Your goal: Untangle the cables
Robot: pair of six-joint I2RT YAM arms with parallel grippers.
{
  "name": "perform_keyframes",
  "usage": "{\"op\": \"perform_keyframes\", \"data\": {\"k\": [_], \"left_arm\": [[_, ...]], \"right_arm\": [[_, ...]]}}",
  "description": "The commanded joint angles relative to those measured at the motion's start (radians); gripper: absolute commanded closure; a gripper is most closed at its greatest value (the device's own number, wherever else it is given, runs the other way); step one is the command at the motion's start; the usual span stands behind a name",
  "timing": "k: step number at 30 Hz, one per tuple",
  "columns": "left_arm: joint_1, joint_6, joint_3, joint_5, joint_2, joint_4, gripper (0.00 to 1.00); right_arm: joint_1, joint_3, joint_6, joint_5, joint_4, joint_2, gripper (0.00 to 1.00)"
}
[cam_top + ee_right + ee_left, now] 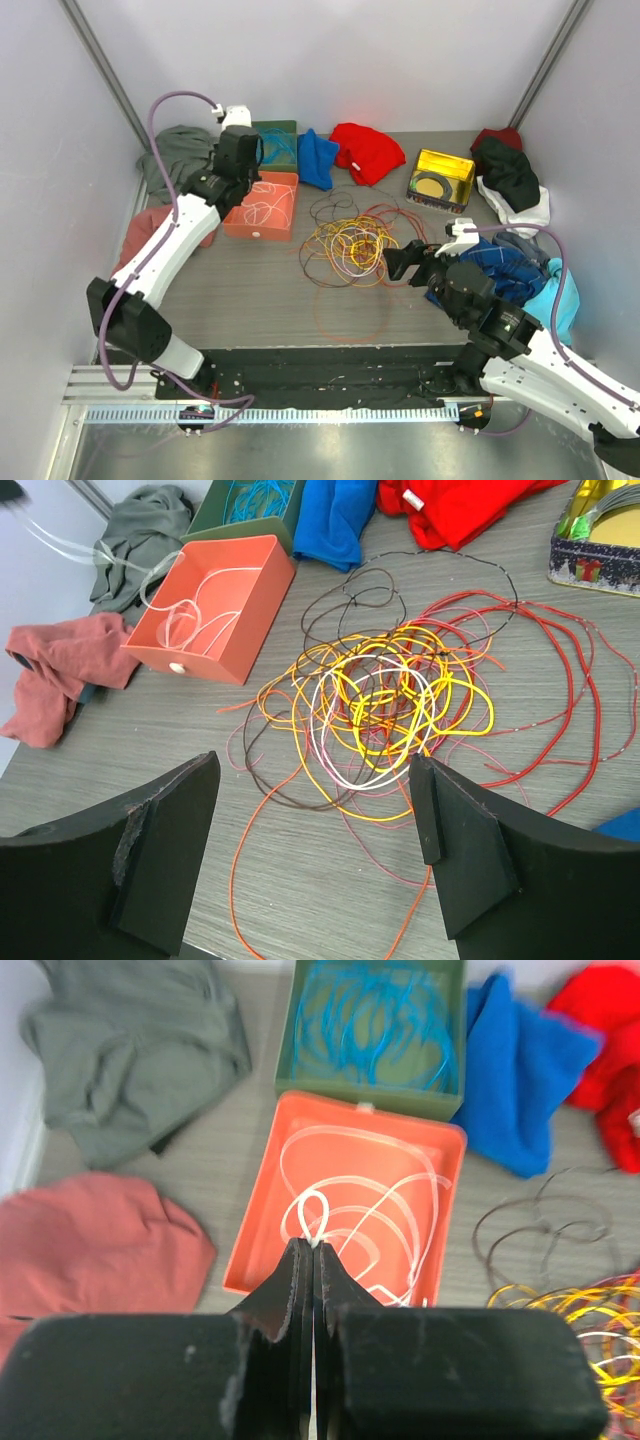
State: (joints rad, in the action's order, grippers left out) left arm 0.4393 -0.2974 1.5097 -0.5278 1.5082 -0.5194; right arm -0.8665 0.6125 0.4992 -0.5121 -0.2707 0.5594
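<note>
Looking across the table (250,290), you had the tangle of cables (350,245) heaped near its middle: yellow, orange, red and dark brown loops lying over one another. It sat straight ahead of your right gripper (315,780), beyond the fingertips. That claw stood wide apart with nothing between its fingers.

The heap showed no clear long axis. It spread roughly round, with red strands trailing off on the right side, and one orange strand (240,870) ran back toward the claw, into the gap between the fingers.

Your left gripper (312,1250) hung over the orange tray (250,1250), well apart from the heap. Its fingers were pressed together, and they appeared to pinch the white cable (350,1190), whose loops lay coiled in that tray. A blue cable (380,1030) lay in the green box (370,1102) just behind.

By my reading the right arm was plainly the nearer one. Any next pick from the heap would have turned on reaching forward and well down, onto a strand at the near edge.
</note>
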Motion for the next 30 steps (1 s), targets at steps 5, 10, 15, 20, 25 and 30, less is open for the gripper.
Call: {"op": "perform_keyframes", "data": {"k": [5, 10, 15, 20, 25, 30], "left_arm": [[-0.030, -0.066, -0.048, 0.029, 0.156, 0.099, 1.00], [-0.030, -0.077, -0.032, 0.017, 0.112, 0.116, 0.36], [-0.030, -0.091, -0.068, 0.055, -0.037, 0.188, 0.00], [0.033, -0.258, -0.265, 0.264, -0.127, 0.339, 0.00], [0.196, -0.429, -0.532, 0.305, -0.113, 0.668, 0.00], [0.233, -0.549, -0.428, 0.616, 0.081, 0.536, 0.00]], "right_arm": [[-0.002, 0.015, -0.013, -0.039, -0.002, -0.004, 0.15], [-0.002, 0.026, -0.025, -0.054, -0.013, 0.000, 0.15], [-0.002, 0.024, -0.025, -0.054, -0.002, 0.033, 0.15], [-0.002, 0.007, -0.004, -0.084, 0.033, 0.073, 0.14], [0.000, -0.007, 0.025, -0.115, 0.061, 0.080, 0.14], [-0.002, 0.026, 0.032, -0.092, 0.008, 0.103, 0.15]]}}
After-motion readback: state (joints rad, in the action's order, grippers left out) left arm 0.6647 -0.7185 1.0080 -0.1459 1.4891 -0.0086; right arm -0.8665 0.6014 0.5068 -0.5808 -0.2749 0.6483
